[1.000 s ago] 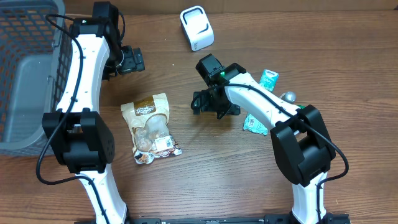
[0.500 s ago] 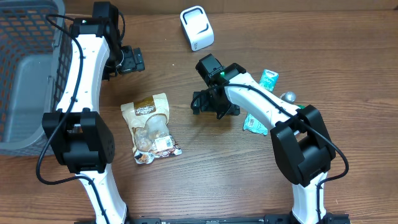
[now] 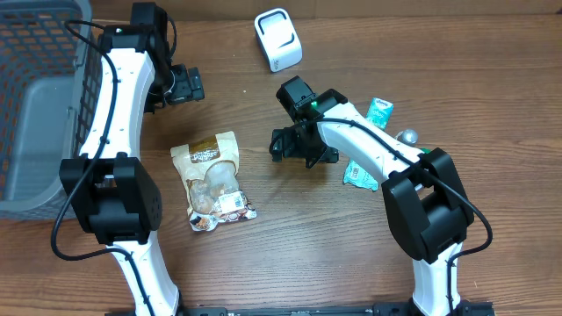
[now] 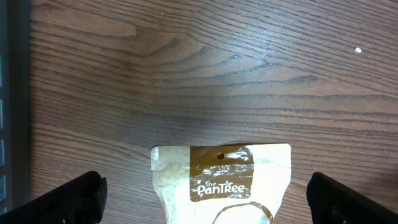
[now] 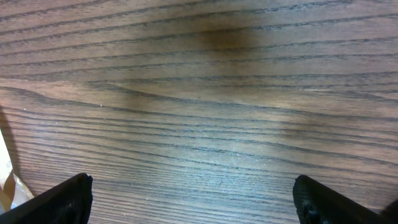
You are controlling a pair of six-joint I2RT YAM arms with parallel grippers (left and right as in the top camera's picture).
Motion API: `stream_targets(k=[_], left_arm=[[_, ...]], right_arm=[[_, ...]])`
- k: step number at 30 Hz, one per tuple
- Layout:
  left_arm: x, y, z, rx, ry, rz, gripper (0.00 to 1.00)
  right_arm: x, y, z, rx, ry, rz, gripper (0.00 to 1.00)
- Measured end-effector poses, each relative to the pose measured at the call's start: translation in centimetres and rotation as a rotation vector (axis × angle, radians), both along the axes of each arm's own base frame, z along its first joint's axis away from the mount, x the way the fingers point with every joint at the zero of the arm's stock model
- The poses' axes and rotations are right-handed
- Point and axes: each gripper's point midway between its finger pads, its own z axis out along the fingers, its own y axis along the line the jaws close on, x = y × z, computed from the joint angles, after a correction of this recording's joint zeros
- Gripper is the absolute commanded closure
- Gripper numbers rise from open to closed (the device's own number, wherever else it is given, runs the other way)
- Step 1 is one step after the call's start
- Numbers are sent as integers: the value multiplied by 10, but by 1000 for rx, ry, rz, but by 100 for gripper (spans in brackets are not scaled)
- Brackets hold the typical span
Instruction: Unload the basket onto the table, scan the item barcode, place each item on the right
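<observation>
Currently the snack pouch (image 3: 213, 182) lies flat on the desk (image 3: 290, 254) between the two arms, touching neither, with bare wood around its edges. Left gripper (image 3: 184, 86) hangs spread wide beyond the pouch's top edge, near the grey basket (image 3: 35, 105) at the desk's left edge. Right gripper (image 3: 303, 147), also spread wide, sits over bare wood right of the pouch; white scanner (image 3: 277, 39) near the far edge, teal packets (image 3: 358, 174) beside that arm.

Dark wood-grain bench (image 5: 199, 93) filling the view, right hand (image 5: 193, 205) spread wide with nothing between, black fingertips (image 5: 65, 199) low at either side, sliver of pale pouch (image 5: 4, 177) beside one fingertip
</observation>
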Motion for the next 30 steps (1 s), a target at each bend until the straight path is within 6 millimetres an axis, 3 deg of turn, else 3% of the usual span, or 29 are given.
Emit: stream_targets(k=[30], left_arm=[[0,0,0,0,0,0,0]], right_arm=[[6,4,1,15,-23,0,0]])
